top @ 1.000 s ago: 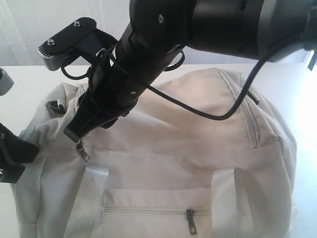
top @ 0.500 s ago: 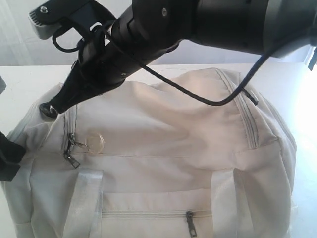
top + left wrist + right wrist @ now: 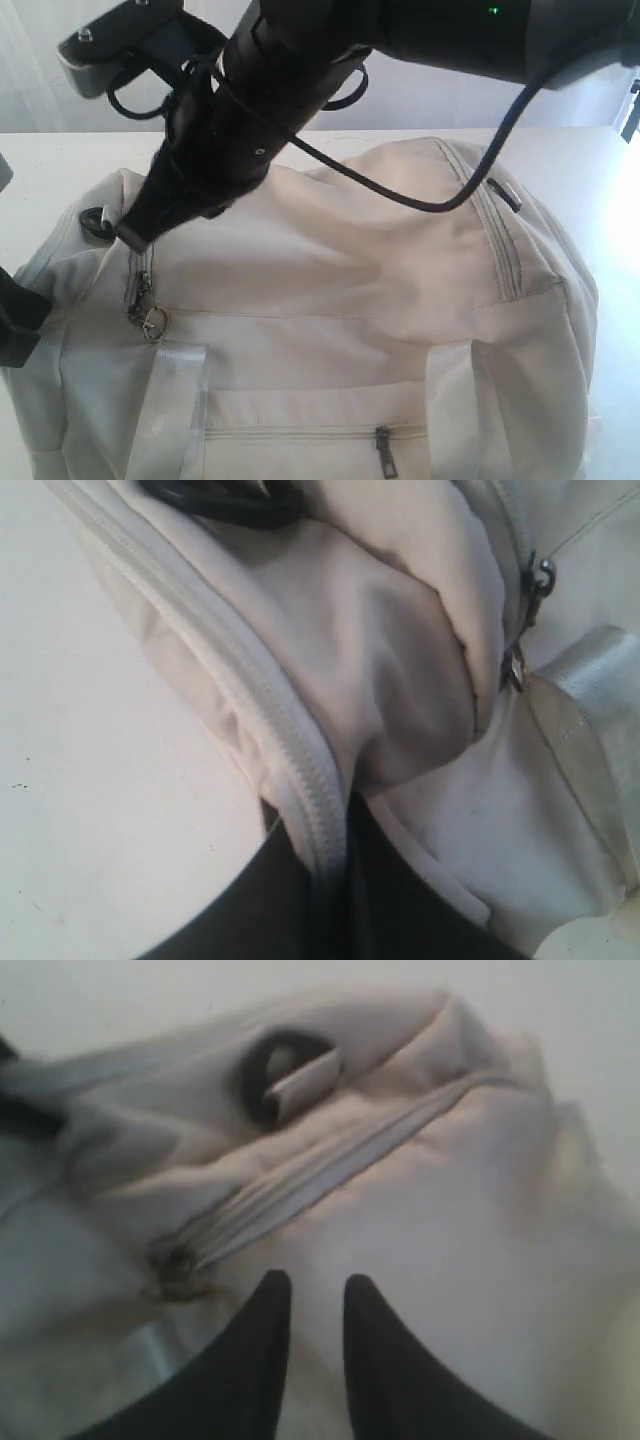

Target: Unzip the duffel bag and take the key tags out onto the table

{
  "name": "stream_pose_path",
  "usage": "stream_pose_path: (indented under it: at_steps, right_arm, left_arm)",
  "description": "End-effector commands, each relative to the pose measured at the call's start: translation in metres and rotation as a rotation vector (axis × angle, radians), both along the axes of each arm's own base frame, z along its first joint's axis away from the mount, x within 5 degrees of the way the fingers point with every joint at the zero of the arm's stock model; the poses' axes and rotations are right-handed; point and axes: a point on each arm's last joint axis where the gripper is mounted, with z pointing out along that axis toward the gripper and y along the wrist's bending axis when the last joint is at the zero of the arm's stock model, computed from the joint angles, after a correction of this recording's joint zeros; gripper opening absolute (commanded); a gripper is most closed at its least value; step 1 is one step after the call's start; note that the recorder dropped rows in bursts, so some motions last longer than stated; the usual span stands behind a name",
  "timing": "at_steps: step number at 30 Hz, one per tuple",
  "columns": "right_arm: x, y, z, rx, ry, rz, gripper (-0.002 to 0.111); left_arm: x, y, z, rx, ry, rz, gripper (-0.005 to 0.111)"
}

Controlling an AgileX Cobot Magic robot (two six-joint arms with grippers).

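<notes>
Two sets of jaws split the work: the left jaws look clamped on the piped end seam of the cream fabric duffel bag, likely anchoring it to the white bench. The right jaws, narrowly parted and empty, hover just short of the grey metal zipper pull; the key tags are unseen, presumably inside.

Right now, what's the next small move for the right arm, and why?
Probably ease the right gripper toward the zipper pull and close on it: its fingers are apart and empty above the duffel bag, and the zipper looks shut.
</notes>
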Motion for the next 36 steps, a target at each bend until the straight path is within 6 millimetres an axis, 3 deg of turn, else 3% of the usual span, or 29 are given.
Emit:
stream_pose_path:
  at_steps: [1, 6, 11, 16, 27, 32, 36]
  right_arm:
    - [-0.015, -0.006, -0.022, -0.093, 0.129, 0.140, 0.038]
    - [-0.027, 0.001, -0.043, -0.011, 0.187, 0.246, 0.043]
    - [-0.022, 0.001, -0.056, 0.022, 0.120, 0.209, 0.045]
    - [-0.015, 0.004, -0.073, 0.021, 0.062, 0.195, 0.059]
    - [-0.017, 0.029, -0.101, 0.013, 0.040, 0.218, 0.059]
    - [-0.014, 0.030, -0.103, 0.028, 0.026, 0.195, 0.052]
    - [-0.012, 0.031, -0.102, 0.044, 0.018, 0.170, 0.034]
  left_arm:
    - [-0.005, 0.000, -0.003, -0.002, 0.045, -0.005, 0.000]
    - [-0.005, -0.001, -0.003, -0.006, 0.044, -0.004, 0.000]
    - [-0.005, -0.001, -0.003, -0.006, 0.044, -0.004, 0.000]
    - [-0.005, -0.001, -0.002, -0.009, 0.043, -0.003, 0.000]
    - [-0.005, -0.001, -0.002, -0.013, 0.044, -0.002, 0.000]
    - [-0.005, -0.001, -0.002, -0.013, 0.044, -0.002, 0.000]
    - [-0.005, -0.001, -0.002, -0.017, 0.045, -0.002, 0.000]
